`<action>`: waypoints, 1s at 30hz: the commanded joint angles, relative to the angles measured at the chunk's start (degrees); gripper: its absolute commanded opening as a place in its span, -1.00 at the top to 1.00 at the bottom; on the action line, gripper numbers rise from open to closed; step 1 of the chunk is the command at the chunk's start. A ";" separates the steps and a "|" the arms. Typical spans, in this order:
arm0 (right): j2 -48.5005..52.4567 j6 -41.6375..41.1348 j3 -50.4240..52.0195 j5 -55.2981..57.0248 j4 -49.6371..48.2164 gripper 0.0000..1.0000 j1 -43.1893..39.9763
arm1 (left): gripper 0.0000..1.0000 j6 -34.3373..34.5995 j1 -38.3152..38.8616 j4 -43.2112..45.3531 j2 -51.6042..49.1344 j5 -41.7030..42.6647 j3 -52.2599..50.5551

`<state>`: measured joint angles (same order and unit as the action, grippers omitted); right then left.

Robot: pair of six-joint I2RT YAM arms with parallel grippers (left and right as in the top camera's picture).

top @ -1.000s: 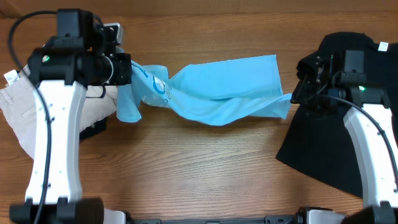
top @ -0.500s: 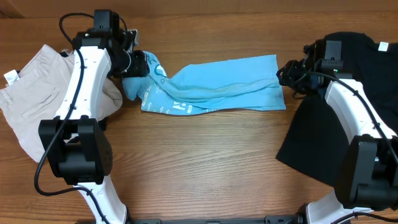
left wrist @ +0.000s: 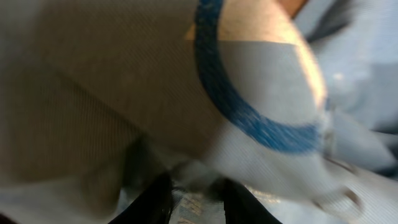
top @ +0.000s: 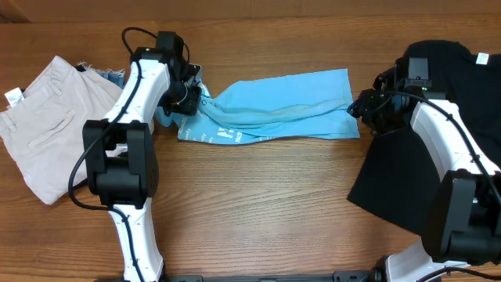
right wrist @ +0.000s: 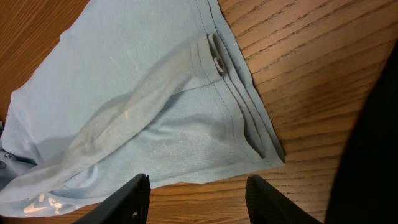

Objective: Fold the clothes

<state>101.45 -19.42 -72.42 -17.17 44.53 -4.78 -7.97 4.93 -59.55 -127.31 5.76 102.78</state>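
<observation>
The light blue T-shirt lies stretched left to right across the middle of the table, loosely folded, with white lettering showing near its left end. My left gripper is down on the shirt's left end by the collar. In the left wrist view its fingers stand a little apart with pale blue cloth bunched close around them. My right gripper hovers at the shirt's right hem, open, with bare wood between its fingers. The black T-shirt lies under the right arm.
Beige trousers lie spread at the far left. The black T-shirt's white neck label is at the back right corner, and its dark edge runs just right of my right gripper. Bare wood fills the front.
Both grippers have let go of the light blue T-shirt, which dropped from a stretched hang to lie on the table. The left gripper has shifted right onto the collar end.
</observation>
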 commanded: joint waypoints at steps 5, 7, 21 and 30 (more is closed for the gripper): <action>-0.50 0.31 -0.50 -0.09 -0.24 -0.07 -0.24 | 0.82 -1.25 0.35 1.57 0.13 -5.22 0.55; -0.50 0.31 -0.50 -0.07 -0.24 -0.07 -0.24 | 0.92 -1.01 0.37 1.55 0.35 -6.47 0.57; 1.33 -0.15 -0.17 4.22 3.82 -0.08 -0.24 | 0.76 1.53 0.35 0.00 8.31 -6.16 3.13; 1.33 -0.15 -0.17 4.20 3.82 -0.08 -0.24 | 0.12 0.46 0.35 0.33 7.39 -5.75 2.10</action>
<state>102.61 -19.49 -72.42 -13.47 48.60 -4.80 -6.26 4.91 -59.61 -120.01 0.34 104.95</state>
